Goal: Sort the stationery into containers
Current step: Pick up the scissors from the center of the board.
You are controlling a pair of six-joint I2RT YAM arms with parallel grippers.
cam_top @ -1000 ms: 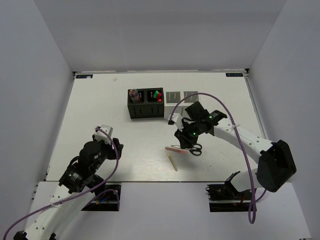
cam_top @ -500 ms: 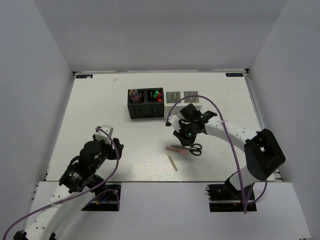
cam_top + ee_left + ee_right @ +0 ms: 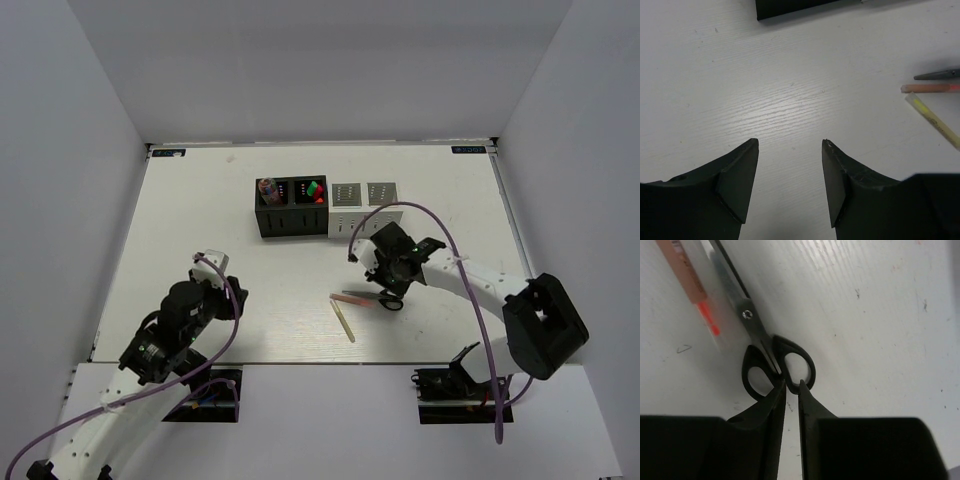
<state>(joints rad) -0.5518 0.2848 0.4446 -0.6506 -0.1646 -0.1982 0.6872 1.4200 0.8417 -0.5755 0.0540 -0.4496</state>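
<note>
Right gripper (image 3: 792, 386) nearly closed, just over scissors' handle loops; pink stick (image 3: 686, 276) just beside scissors. Left gripper (image 3: 790, 142) wide apart, empty.

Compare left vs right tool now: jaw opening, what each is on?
Opening: the left tool has its jaws wide apart; the right tool has them nearly together. Contents: the left tool holds nothing, over bare table; the right tool holds nothing, over the black handle of the scissors. Reach: the left tool is near its base; the right tool is out mid-table. Both have dark fingers.
</note>
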